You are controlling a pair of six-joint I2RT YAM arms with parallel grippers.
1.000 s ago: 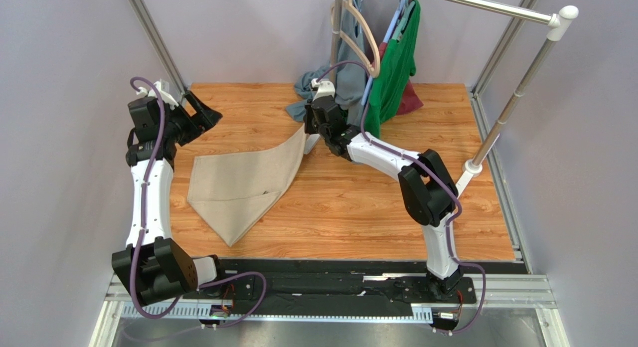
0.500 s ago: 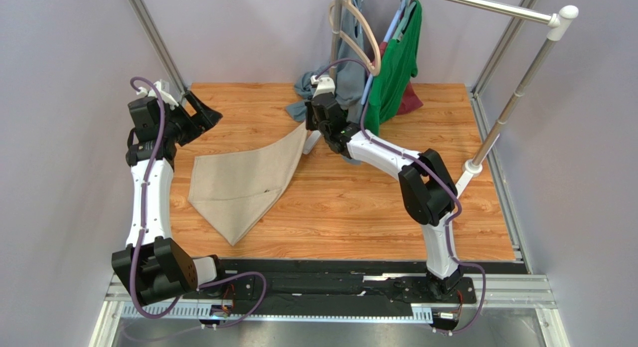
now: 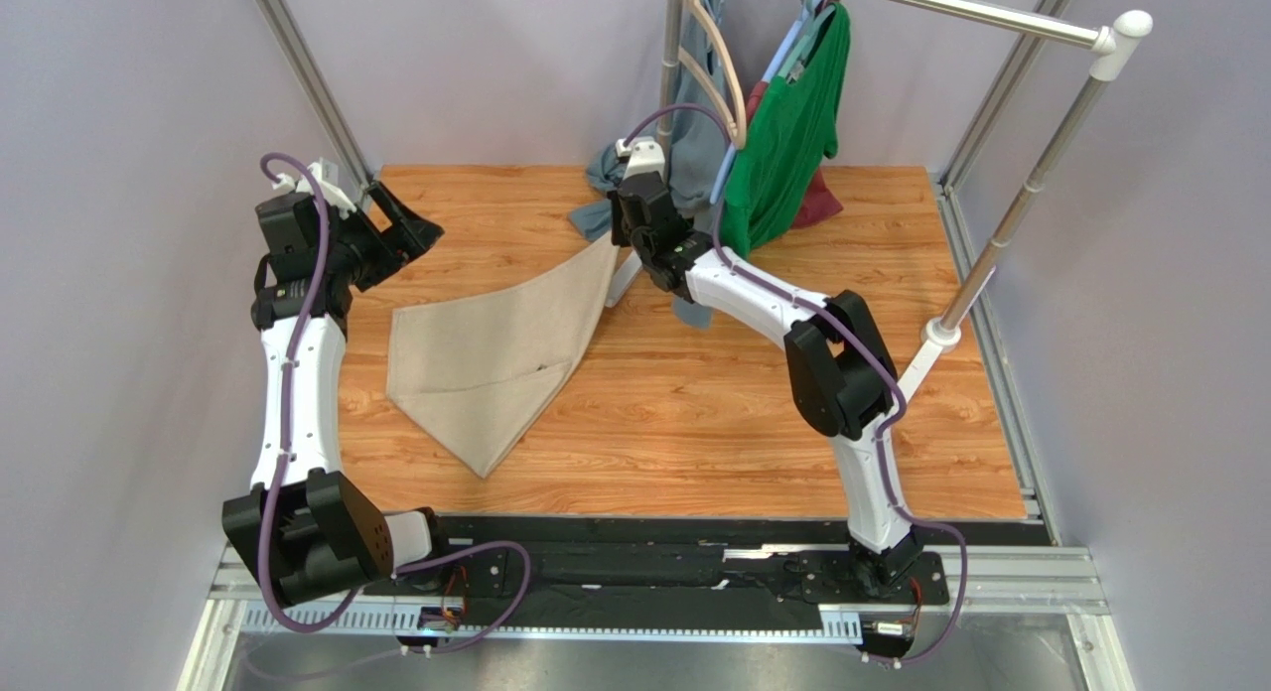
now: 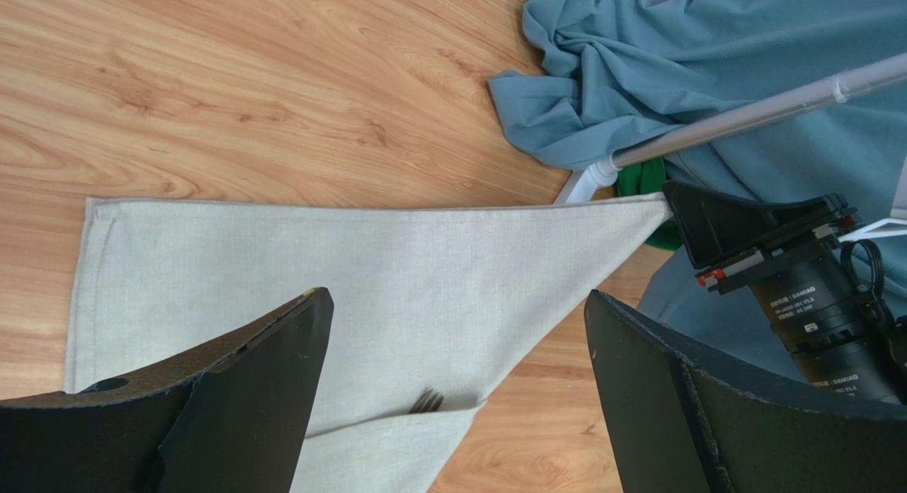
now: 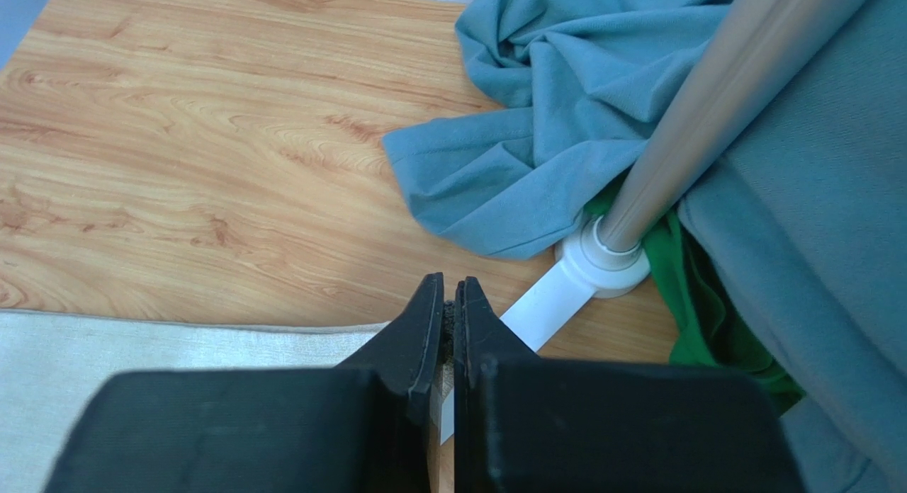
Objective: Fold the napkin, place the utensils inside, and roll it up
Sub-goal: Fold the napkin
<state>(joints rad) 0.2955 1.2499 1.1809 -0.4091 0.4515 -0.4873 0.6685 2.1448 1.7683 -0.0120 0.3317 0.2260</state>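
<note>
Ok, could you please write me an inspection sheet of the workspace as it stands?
Surface: wooden table, no damage seen.
Job's things: beige napkin partly folded, one corner lifted; fork tucked in its fold, only tines showing.
Clutter: grey-blue cloth heaped at the far edge; green shirt hanging to the right of it.
Grippers: left gripper open, holding nothing; right gripper shut on the napkin corner.
Cables: purple cables along both arms, no snag seen.
Surroundings: clothes rail, grey walls.

We can make out only a few lines of small white lettering on the black motor [image 4: 818, 315] at the right arm's wrist, seen from the left wrist, too fine for us to read.
</note>
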